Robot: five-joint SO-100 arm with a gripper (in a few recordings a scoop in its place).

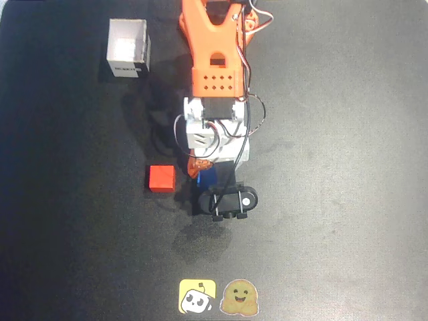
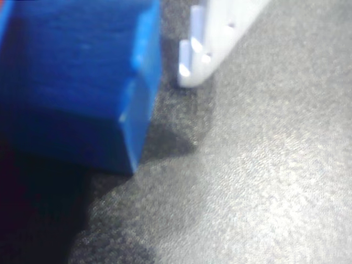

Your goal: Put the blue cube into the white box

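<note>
Gripper: gripper (image 1: 208, 175) of the orange-and-white arm (image 1: 212, 60) is low over mid-worktop in the overhead view; its jaws are part open and grip nothing.
Blue cube: the blue cube (image 1: 206, 178) shows as a sliver under the gripper in the overhead view; in the wrist view the blue cube (image 2: 77, 82) looms blurred at upper left, with a white fingertip (image 2: 206, 49) just beside its right edge and a narrow strip of worktop between them.
Red cube: the red cube (image 1: 162, 178) rests on the worktop just left of the gripper, apart from it.
White box: the white box (image 1: 128, 48) stands open-topped at upper left, well apart from both cubes, dark label on its lower side.
Worktop: the black worktop (image 1: 334, 167) carries two cartoon stickers (image 1: 219, 296) at its lower edge.
</note>
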